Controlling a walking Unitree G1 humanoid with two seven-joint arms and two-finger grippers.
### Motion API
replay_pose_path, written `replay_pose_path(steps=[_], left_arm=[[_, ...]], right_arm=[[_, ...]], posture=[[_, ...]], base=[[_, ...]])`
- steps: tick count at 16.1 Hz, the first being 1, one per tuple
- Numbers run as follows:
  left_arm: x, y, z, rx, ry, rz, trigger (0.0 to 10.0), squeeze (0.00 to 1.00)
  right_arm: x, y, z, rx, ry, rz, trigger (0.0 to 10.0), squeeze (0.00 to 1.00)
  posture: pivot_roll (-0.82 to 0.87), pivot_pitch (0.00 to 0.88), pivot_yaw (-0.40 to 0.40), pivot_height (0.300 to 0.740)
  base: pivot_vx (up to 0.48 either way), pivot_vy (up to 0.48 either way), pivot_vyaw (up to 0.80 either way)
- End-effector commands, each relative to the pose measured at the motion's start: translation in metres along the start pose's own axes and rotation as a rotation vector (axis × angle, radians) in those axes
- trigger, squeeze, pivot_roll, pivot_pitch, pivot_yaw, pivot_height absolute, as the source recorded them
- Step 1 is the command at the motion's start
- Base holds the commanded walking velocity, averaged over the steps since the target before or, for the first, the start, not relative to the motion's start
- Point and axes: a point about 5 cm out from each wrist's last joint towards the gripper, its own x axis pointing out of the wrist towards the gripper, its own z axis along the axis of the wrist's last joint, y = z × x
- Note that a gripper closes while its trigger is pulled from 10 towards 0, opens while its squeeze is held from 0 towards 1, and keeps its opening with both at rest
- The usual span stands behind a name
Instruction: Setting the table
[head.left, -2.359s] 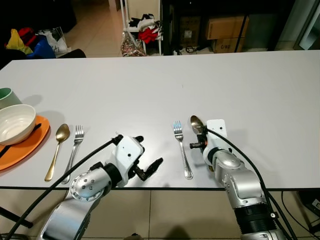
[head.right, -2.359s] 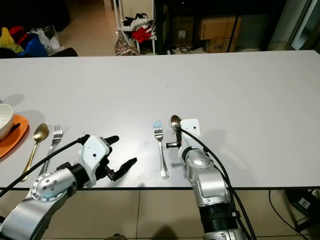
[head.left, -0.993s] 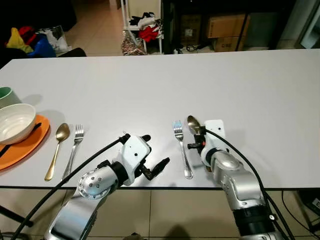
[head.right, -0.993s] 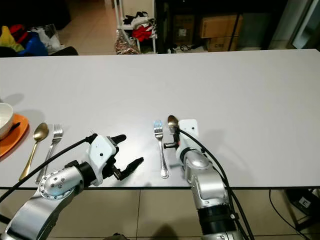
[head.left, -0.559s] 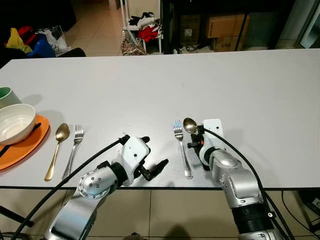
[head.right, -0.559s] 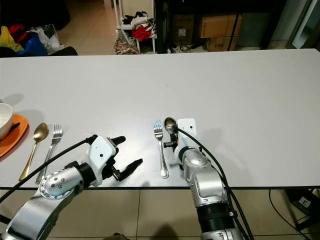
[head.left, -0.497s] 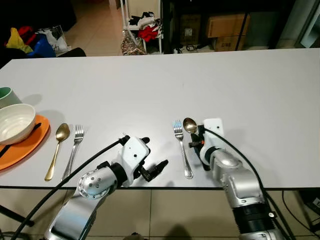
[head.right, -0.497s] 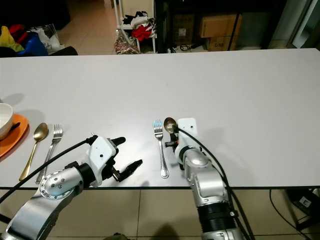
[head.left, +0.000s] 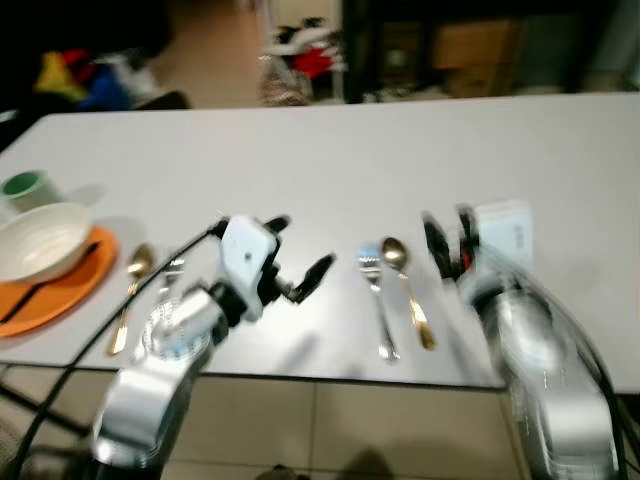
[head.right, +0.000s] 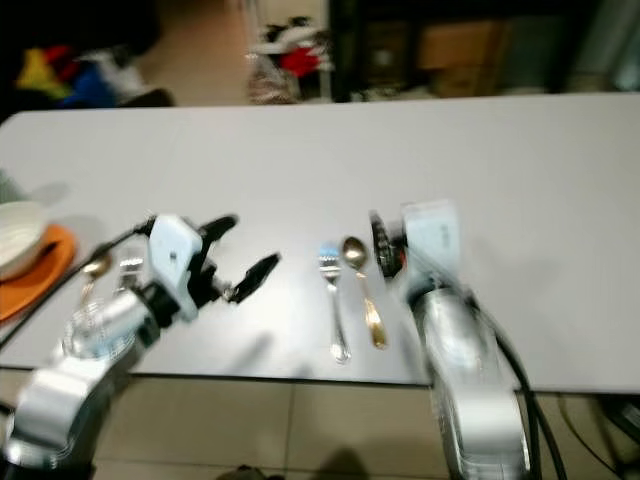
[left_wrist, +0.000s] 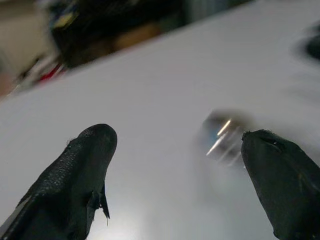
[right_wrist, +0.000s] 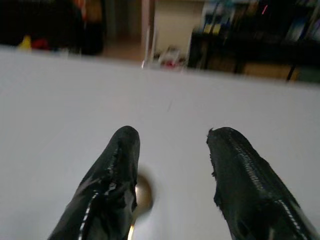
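**Spoon down beside the fork, both end effectors empty**

You're looking at a blurred picture here, so fine detail is soft. Your gold spoon (head.left: 407, 290) lies flat on the white table (head.left: 330, 160) near its front edge, bowl pointing toward the far edge, just beside the silver fork (head.left: 377, 303) on that fork's right. The two run roughly parallel, close but whether they touch is too blurred to tell.

Your right end effector (head.left: 448, 244) sits just right of the spoon's bowl, fingers spread apart and holding nothing; in the right wrist view the spoon's bowl (right_wrist: 142, 196) shows low between the two black fingers (right_wrist: 112, 185), lying on the table.

Your left end effector (head.left: 298, 258) hovers above the table left of the fork, fingers wide apart and empty.

Toward the table's left edge you have an orange plate (head.left: 45, 300) carrying a white bowl (head.left: 40, 240), a green cup (head.left: 22, 187) behind it, and a second gold spoon (head.left: 130, 292) with a fork (head.left: 168, 272) just right of the plate.
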Motion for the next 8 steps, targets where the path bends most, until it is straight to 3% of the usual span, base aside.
replay_pose_path(steps=[1,3,4,6,8], left_arm=[[-0.004,0.007,-0.001,-0.01,0.022,0.08,10.0,0.0],[-0.004,0.014,0.008,0.015,-0.028,0.198,10.0,0.0],[-0.003,0.013,0.012,0.022,-0.042,0.2,10.0,0.0],[-0.004,0.005,0.015,0.089,-0.037,0.159,10.0,0.0],[-0.005,0.005,0.013,0.034,-0.043,0.207,10.0,0.0]], right_arm=[[-0.006,0.004,0.015,0.015,-0.061,-0.005,10.0,1.0],[-0.015,0.003,0.018,-0.016,-0.079,-0.04,10.0,1.0],[-0.016,0.003,0.017,-0.018,-0.082,-0.048,10.0,1.0],[-0.021,0.002,0.014,0.067,-0.1,-0.082,10.0,1.0],[-0.025,0.002,0.016,0.136,-0.112,-0.088,10.0,1.0]], posture=[[0.03,0.0,0.135,0.74],[0.02,0.0,0.146,0.74],[0.03,0.0,0.141,0.74],[0.02,0.0,0.146,0.74],[0.02,0.0,0.138,0.74]], base=[[0.0,0.0,0.8],[0.0,0.0,0.8],[0.0,0.0,0.8],[0.0,0.0,0.8],[0.0,0.0,0.8]])
